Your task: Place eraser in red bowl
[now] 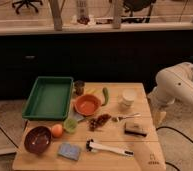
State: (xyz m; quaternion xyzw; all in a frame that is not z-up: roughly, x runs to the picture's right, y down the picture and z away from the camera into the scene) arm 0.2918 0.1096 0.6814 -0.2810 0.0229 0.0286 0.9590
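Note:
The eraser [135, 130], a small block with a pale tan top over a dark bottom edge, lies on the right side of the wooden table [140, 152]. The red bowl [87, 105], orange-red and shallow, sits near the table's middle, to the left of and beyond the eraser. It looks empty. My white arm [179, 86] reaches in from the right. My gripper [158, 117] hangs off the table's right edge, to the right of and a little beyond the eraser, touching nothing.
A green tray [47, 97] lies at the back left. A maroon bowl [37, 139], an orange [57, 130] and a green cup [70, 125] stand at the front left. A blue-grey sponge [69, 151] and a white-handled tool [110, 148] lie in front. A white cup [128, 98], a spoon [125, 118] and a brown cluster [99, 121] are near the bowl.

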